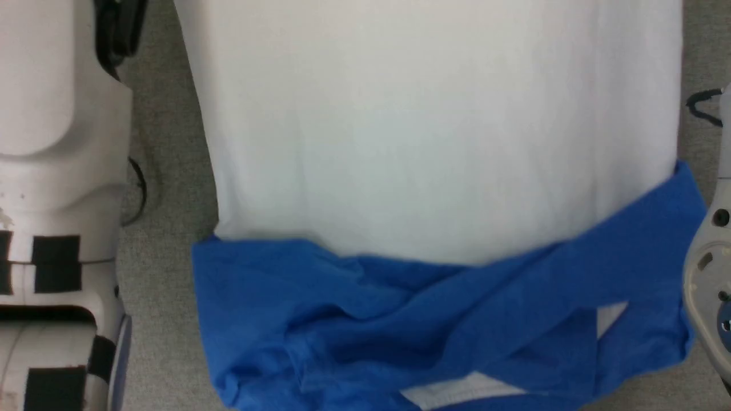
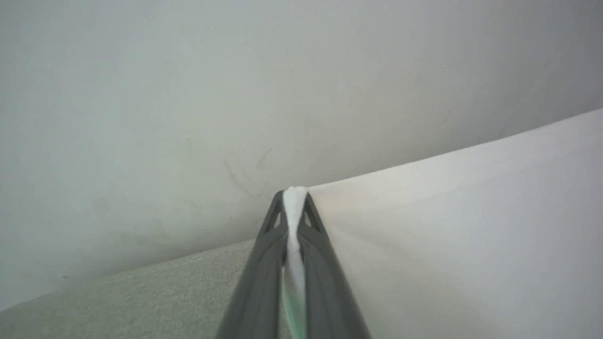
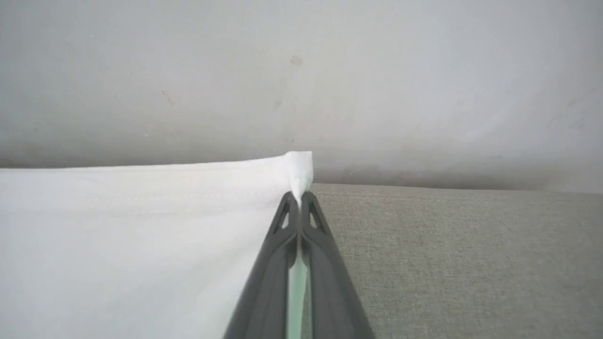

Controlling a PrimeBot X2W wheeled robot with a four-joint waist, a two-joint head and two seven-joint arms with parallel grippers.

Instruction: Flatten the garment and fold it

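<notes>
The garment [image 1: 434, 131] lies spread on a grey cloth surface [image 1: 165, 188], its white body reaching the top of the head view and its blue sleeves [image 1: 400, 319] bunched and crossed at the near end. In the left wrist view my left gripper [image 2: 294, 197] is shut on a corner of the garment's white hem [image 2: 471, 212], cloth pinched between its fingers. My right gripper [image 3: 300, 195] is shut on the other white hem corner [image 3: 299, 167], which sticks out past the fingertips.
My pale left forearm [image 1: 51, 171] with black bands fills the left side of the head view; part of my right arm [image 1: 711, 268] shows at the right edge. A pale wall [image 3: 301, 80] rises behind the far edge of the grey surface [image 3: 471, 254].
</notes>
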